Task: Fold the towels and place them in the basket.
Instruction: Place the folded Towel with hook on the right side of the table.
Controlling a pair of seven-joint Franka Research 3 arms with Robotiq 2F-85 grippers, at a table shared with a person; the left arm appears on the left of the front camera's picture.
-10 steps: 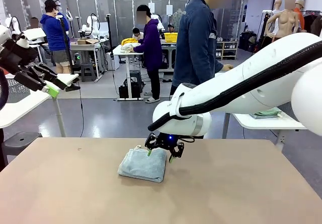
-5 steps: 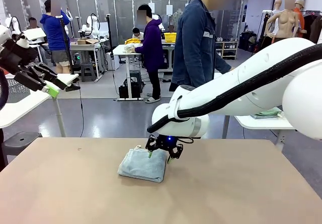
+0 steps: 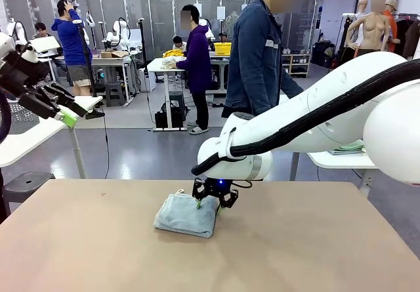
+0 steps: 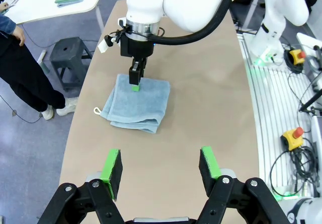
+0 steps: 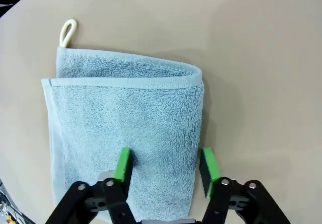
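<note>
Towel: a pale blue-grey terry towel (image 3: 186,216), folded into a thick rectangle, lies flat on the desk; in the front view it sits a little toward 11 o'clock of the desk's middle.
Loop: a small cream cord loop (image 5: 68,31) sticks out from the towel's corner, at 11 o'clock of the cloth in the right wrist view, and lies on the desk.
Desk: a plain tan, matte desk (image 3: 302,252) with square far corners.
Right end effector: the black right end effector (image 5: 166,166) with green pads is down at the towel, at the cloth's 1 o'clock corner in the front view.
Right end effector, state: its jaws stand partly apart, astride one folded edge of the towel. In the right wrist view one green pad (image 5: 123,164) is over the terry at 6 o'clock of the cloth, and the other is just beside the edge at 5 o'clock, over bare desk. The cloth between them lies flat and is not bunched or lifted.
Left end effector: the left end effector (image 4: 160,171) hangs in the air off the desk, at 9 o'clock in the front view, well apart from the towel.
Left end effector, state: spread wide, with nothing between its pads.
Person: someone in a dark blue denim jacket (image 3: 256,56) stands beyond the desk's far edge, at 12 o'clock in the front view.
</note>
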